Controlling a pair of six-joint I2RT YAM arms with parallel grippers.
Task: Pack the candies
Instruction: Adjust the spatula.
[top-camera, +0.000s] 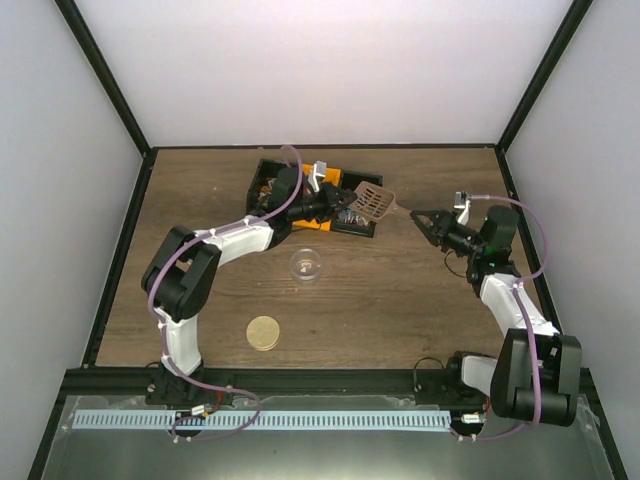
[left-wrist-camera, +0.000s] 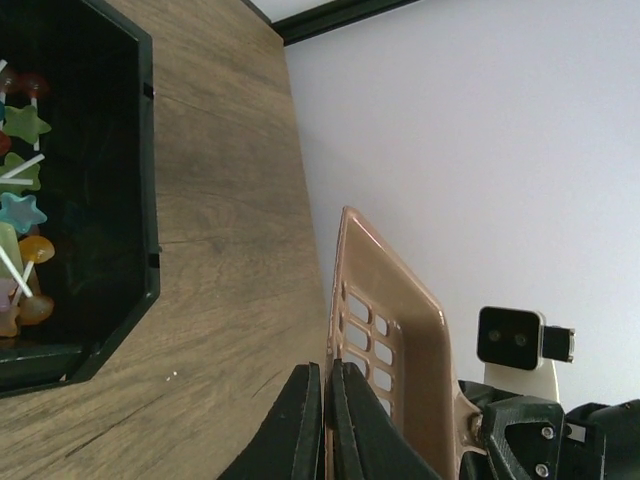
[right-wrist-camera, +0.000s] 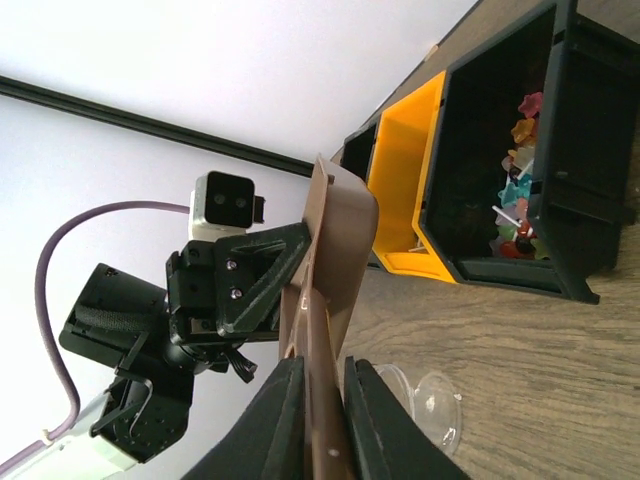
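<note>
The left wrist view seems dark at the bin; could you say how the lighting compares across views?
Left wrist: black bin swallows light, candies dim but sharp, scoop evenly lit. Right wrist: white wall bright and featureless. Top external: soft even light, faint shadows, glint on clear container.

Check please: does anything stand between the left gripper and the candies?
Only the wall of the black bin around the candies; its top is open. The left gripper is itself shut on the tan scoop, whose handle the right gripper also grips.

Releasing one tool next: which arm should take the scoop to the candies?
Probably right: the right tool grips the scoop by its handle; the left tool pinches only its blade rim.
</note>
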